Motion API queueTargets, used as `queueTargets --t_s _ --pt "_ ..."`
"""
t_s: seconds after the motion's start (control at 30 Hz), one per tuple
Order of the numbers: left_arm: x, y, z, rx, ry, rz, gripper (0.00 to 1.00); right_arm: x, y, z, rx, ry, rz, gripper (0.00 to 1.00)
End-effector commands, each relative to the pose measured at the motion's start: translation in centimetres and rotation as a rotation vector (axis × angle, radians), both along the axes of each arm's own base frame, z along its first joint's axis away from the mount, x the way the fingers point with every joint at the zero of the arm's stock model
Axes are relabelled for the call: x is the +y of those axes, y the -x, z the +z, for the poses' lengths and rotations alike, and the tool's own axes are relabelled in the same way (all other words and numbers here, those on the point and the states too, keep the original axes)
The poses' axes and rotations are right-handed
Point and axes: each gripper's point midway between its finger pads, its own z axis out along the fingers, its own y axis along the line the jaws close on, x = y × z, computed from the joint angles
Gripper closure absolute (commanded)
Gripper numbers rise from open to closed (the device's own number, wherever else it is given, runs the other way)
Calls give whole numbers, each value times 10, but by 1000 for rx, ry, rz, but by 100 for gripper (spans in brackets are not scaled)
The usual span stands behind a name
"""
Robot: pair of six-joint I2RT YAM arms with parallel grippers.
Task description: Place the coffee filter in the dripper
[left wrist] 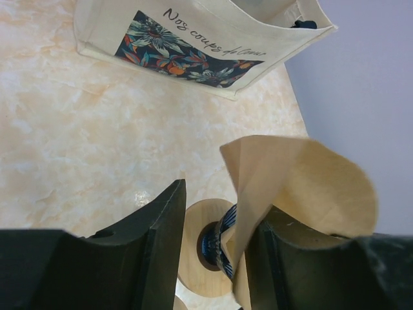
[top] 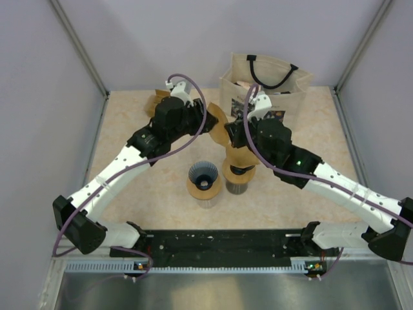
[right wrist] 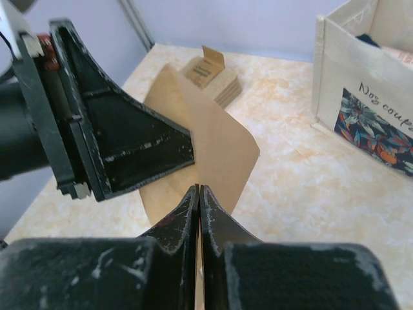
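1. Top view: your coffee filter (top: 221, 126) hangs in the air behind the dripper (top: 203, 180), not in it. The left gripper (top: 205, 123) reaches it from the dripper's rear left and the right gripper (top: 232, 132) from its rear right. A ribbed vessel (top: 237, 183) with a wooden collar stands just right of the dripper, partly under brown paper. The tote bag (top: 266, 84) sits well behind the dripper

2. Left wrist view: your left jaws stand apart. The filter lies against the inner face of one finger (left wrist: 284, 258) only, and the other finger is clear of it, so nothing is pinched here. A wooden collar and a patterned cone show below through the gap. You cannot tell from this view alone whether that is the dripper or its neighbour

3. Right wrist view: your right fingers (right wrist: 184, 226) are clenched on the filter's lower edge, and the paper rises from them in two parted walls. The left gripper's finger stands between the two walls. A stack of spare filters (right wrist: 213, 74) lies beyond

4. The step in hand looks like readying the filter in the air between the two grippers, and placing has not begun. Next, the left fingers likely need to take one wall of the paper without crushing it, so the cone can open wider. Then carry it forward over the dripper and lower it point first
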Motion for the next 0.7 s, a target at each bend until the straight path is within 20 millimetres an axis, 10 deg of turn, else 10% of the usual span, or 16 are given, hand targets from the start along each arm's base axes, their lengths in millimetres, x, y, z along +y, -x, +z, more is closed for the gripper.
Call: queueTargets --t_s 0.0,0.23,0.67 --pt "-4 3 15 -44 4 -21 55 -6 2 39 -74 -122 -31 100" --pt "-11 8 14 -35 12 -46 54 3 3 34 -53 -126 0 100" --pt "25 0 2 -9 -121 156 89 -20 -8 14 -39 4 -120 100"
